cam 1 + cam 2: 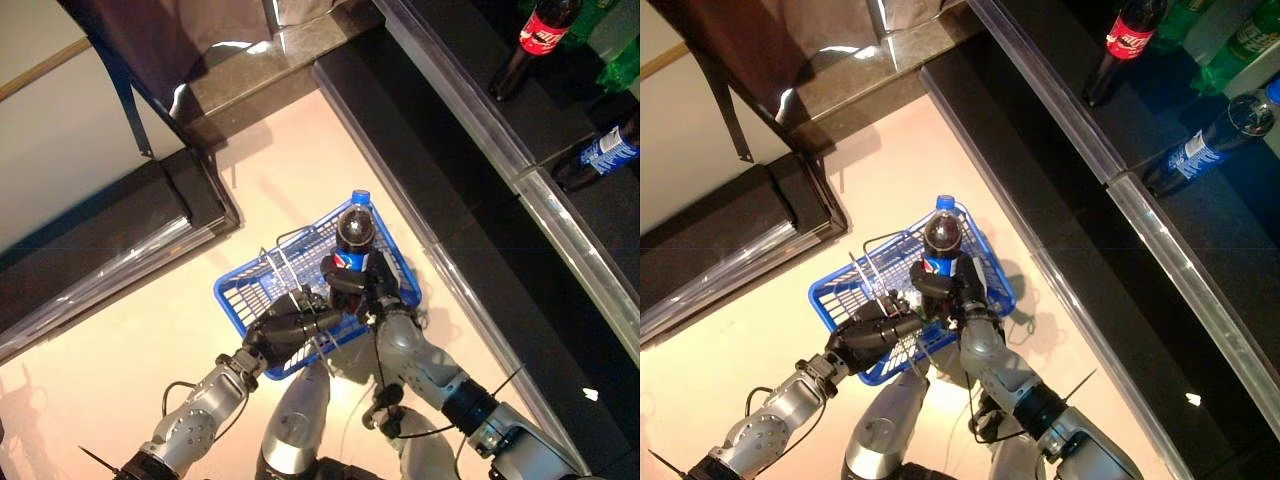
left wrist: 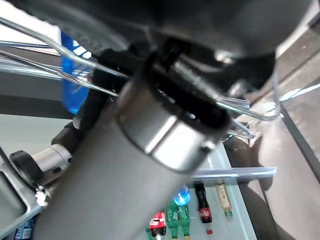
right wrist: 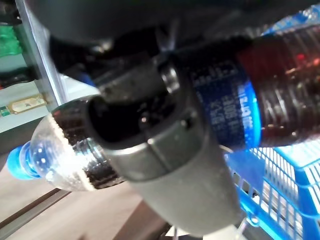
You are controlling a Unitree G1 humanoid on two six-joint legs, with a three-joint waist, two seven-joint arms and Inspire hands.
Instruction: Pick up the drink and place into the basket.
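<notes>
A dark cola bottle [image 1: 354,236] with a blue cap and blue label is held in my right hand [image 1: 362,288], whose fingers are curled round its label. It sits over the blue basket [image 1: 250,293], cap pointing away from me. The right wrist view shows the bottle [image 3: 240,120] close, with the basket's mesh [image 3: 280,195] beneath it. My left hand [image 1: 288,330] is shut on the basket's thin wire handles [image 1: 285,268] and holds the basket up above the pale floor in front of me.
A dark shelf with a clear rail [image 1: 520,170] runs along the right, bearing a red-labelled cola bottle [image 1: 535,40], a blue-labelled bottle [image 1: 605,150] and green bottles [image 1: 1250,40]. A dark counter edge [image 1: 190,200] stands at the left.
</notes>
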